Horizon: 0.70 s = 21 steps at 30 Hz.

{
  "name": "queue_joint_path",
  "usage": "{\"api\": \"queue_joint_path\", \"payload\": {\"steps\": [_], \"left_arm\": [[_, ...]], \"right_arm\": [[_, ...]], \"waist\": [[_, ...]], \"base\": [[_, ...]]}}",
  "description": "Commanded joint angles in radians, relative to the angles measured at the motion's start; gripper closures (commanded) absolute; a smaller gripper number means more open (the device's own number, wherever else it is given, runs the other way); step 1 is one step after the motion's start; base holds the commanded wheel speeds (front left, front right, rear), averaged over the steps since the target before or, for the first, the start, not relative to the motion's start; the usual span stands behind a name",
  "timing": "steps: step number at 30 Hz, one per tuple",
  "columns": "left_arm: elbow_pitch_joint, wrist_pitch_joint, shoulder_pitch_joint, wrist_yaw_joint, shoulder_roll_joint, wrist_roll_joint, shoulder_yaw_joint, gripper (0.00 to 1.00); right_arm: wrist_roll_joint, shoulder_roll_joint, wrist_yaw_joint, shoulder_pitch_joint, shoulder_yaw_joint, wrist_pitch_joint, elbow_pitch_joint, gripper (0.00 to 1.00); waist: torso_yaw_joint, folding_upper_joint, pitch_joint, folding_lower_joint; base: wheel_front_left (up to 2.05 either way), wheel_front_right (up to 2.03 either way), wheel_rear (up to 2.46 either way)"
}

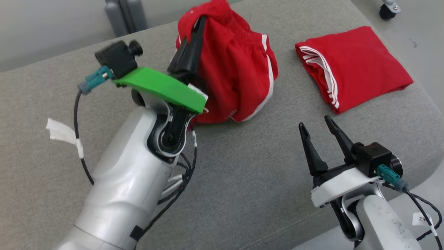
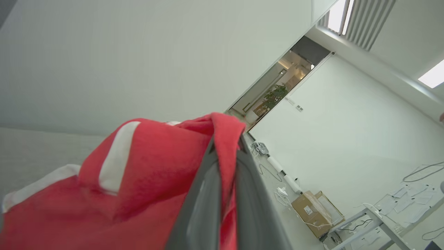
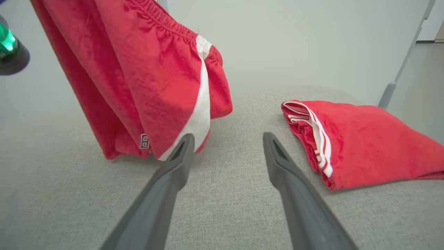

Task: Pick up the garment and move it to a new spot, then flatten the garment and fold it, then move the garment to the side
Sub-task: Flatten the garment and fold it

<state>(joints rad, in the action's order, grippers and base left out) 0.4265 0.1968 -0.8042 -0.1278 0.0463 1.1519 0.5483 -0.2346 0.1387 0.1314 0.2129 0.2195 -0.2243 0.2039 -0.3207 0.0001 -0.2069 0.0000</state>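
The left gripper [image 1: 197, 27] pinches the soft red shorts [image 1: 236, 69] near their gathered waistband, white-striped cloth drooping below its tips onto the coarse grey cushion [image 1: 242, 173]; the right gripper [image 1: 314, 121] stands spread, a flat-folded red garment [image 1: 357, 66] just beyond its fingers

On the head view's clock face, the grey fabric-topped counter [image 1: 242, 180] lies bare from the centre down to 6 o'clock, a wide lane between the two arms. The spread right tool [image 1: 314, 122] at 4 o'clock faces a free gap toward 1 o'clock. That gap is walled by the red white-striped shorts [image 1: 239, 69] hanging at 12 and the folded red white-trimmed garment [image 1: 357, 66] at 2. The silver left forearm [image 1: 128, 180] blocks 8 o'clock.
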Motion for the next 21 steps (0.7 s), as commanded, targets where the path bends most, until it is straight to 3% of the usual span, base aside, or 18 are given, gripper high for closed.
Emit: {"api": "queue_joint_path", "payload": {"steps": [1,2,3,4,12,21], "left_arm": [[0.045,0.012,0.033,-0.003,0.009,-0.006,0.005,1.0],[0.077,0.016,0.043,-0.002,0.012,-0.013,0.009,0.93],[0.131,0.02,0.057,0.011,0.025,-0.038,0.021,0.51],[0.172,0.026,0.066,0.022,0.038,-0.059,0.032,0.0],[0.469,0.005,0.086,0.184,0.093,-0.18,0.099,0.0],[0.497,-0.055,-0.092,0.206,0.084,-0.288,0.195,0.0]], "right_arm": [[0.005,0.003,-0.002,0.007,0.0,0.004,-0.009,0.0],[0.005,0.005,-0.002,0.006,-0.001,0.006,-0.012,0.0],[0.006,0.007,-0.002,0.004,-0.003,0.008,-0.016,0.0],[0.007,0.008,-0.002,0.003,-0.004,0.01,-0.019,0.0],[0.012,0.012,-0.002,-0.002,-0.004,0.026,-0.037,0.0],[0.003,0.008,-0.002,0.001,0.013,0.032,-0.046,0.0]], "waist": [[0.03,-0.0001,-0.002,0.0],[0.036,-0.0001,-0.002,0.0],[0.044,-0.0001,-0.003,0.0],[0.05,-0.0001,-0.003,0.0],[0.085,-0.0001,-0.001,0.0],[0.068,-0.0001,-0.013,0.0]], "base": [[0.0,0.0,0.0],[0.0,0.0,0.0],[0.0,0.0,0.0],[0.0,0.0,0.0],[0.0,0.0,0.0],[0.0,0.0,0.0]]}}
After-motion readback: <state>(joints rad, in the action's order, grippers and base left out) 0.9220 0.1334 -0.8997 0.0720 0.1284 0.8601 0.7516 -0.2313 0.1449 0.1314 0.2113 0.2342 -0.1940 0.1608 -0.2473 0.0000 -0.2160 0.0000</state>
